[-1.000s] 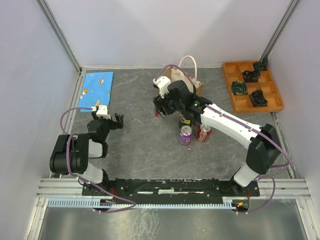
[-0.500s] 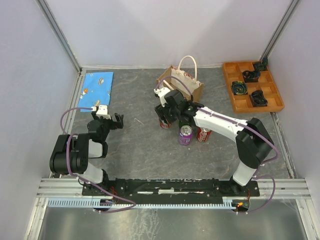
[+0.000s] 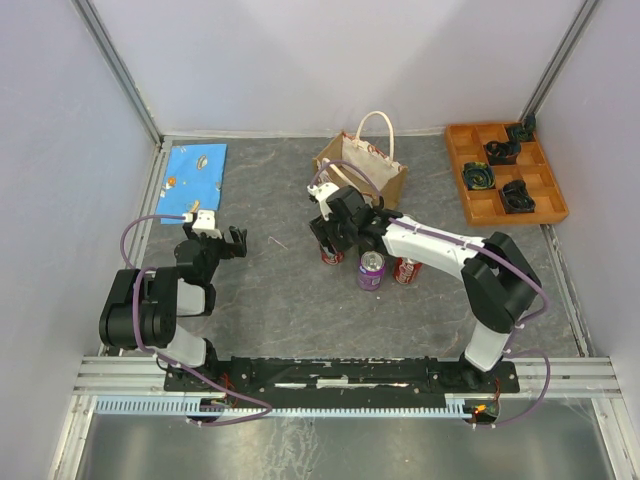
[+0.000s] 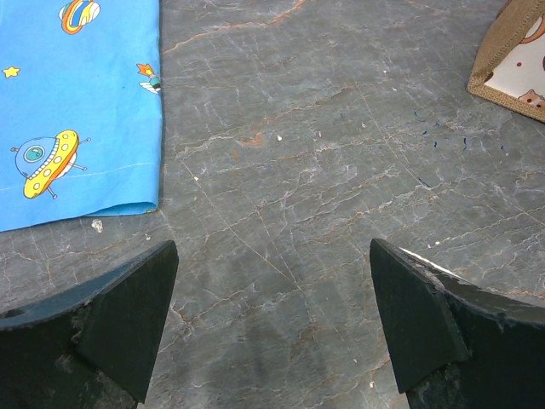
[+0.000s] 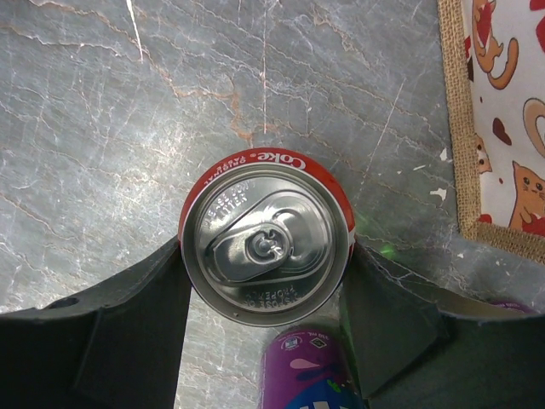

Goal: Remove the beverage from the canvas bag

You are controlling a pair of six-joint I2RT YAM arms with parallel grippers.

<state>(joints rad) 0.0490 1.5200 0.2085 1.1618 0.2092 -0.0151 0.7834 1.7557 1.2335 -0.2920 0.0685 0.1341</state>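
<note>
The tan canvas bag with white handles stands at the back centre; its patterned side shows in the right wrist view and a corner in the left wrist view. My right gripper is in front of the bag, shut on a red cola can. In the right wrist view the can stands upright between my two fingers, both touching its sides, with the gripper low over the table. My left gripper is open and empty over bare table, far left of the bag.
A purple can and another red can stand just right of the held can; the purple one shows close below it. A blue patterned cloth lies at the back left. An orange compartment tray sits at the back right.
My right gripper has come away from the bag, moving toward the front and down with the red can to table level. The left arm has not moved.
</note>
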